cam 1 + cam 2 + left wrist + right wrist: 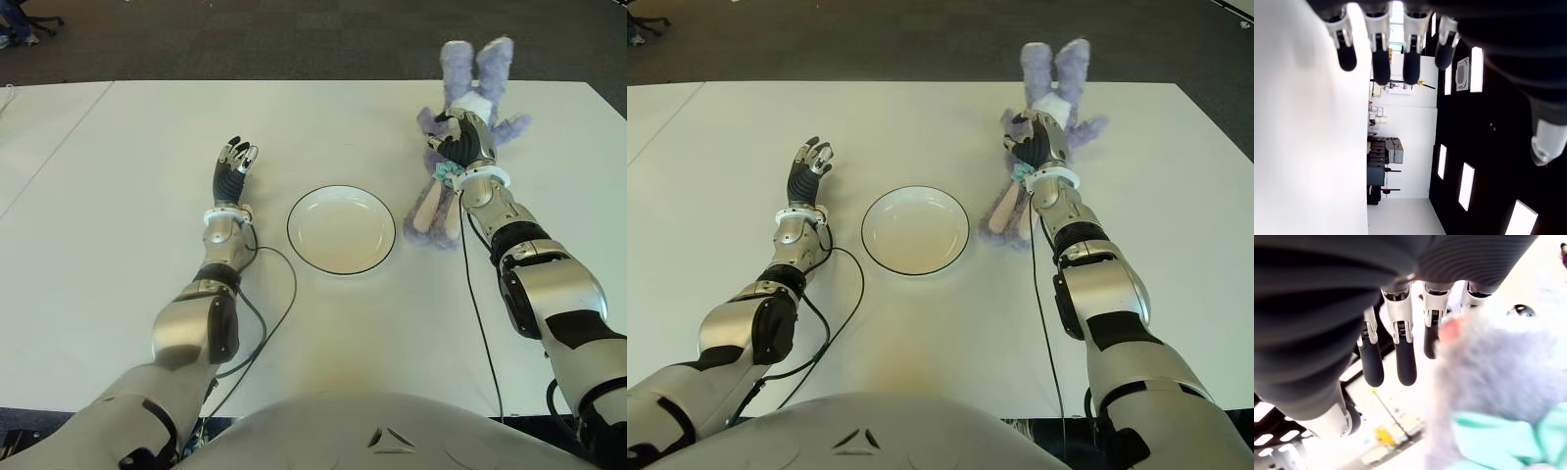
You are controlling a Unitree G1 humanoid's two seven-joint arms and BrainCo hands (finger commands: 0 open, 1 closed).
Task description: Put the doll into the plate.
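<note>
The left hand [233, 163] is seen with fingers loosely spread beside the empty plate [341, 229] on the table [118, 176], while right of it the right hand [464, 139] is laid, fingers extended and unclenched, over the doll [431, 211].

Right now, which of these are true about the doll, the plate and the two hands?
1. The plate is empty. True.
2. The doll lies in the plate. False: it lies on the table, on the plate's right.
3. The right hand is over the doll. True.
4. The left hand holds the doll. False: it is open, left of the plate.
5. The doll is purple. True.
</note>
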